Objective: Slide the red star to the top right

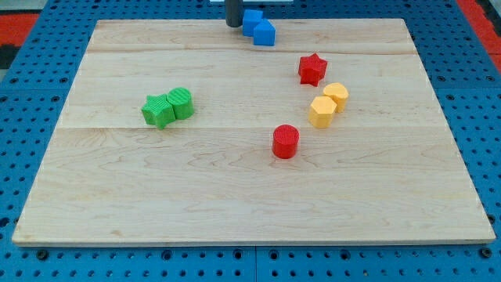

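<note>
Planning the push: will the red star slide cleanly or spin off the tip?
The red star sits flat and low on the smooth wooden board, so it probably slides rather than tips. Its points likely make it rotate if my tip hits off-centre. It looks small and rigid, probably light. My tip is now at the view's top, beside the blue blocks.

Pale matt wooden board (235, 196) (visible grain), ribbed plastic-looking red star (311, 69).
</note>
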Motion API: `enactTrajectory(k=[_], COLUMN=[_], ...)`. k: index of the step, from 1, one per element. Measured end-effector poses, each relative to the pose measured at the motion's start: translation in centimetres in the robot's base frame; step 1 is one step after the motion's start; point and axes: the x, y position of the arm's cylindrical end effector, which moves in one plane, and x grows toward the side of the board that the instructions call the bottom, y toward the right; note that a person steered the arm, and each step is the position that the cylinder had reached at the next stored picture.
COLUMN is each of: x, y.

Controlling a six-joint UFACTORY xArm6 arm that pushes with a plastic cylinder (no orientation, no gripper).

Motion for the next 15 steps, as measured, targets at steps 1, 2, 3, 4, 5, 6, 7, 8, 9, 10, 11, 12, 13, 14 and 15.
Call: enactTrajectory(k=[1,2,3,4,5,6,7,8,9,10,11,12,13,14,15], x=[-0.1,1.0,2.9,4.2,4.7,4.9,5.7,8.5,10.0,10.9,15.3,19.5,19.6,17.8,15.5], y=[-0.5,-1.4,-1.4,-1.4,-1.4,-1.4,-1.6,-1.8,1.7,6.9,8.9,8.9,9.4,9.9,10.2])
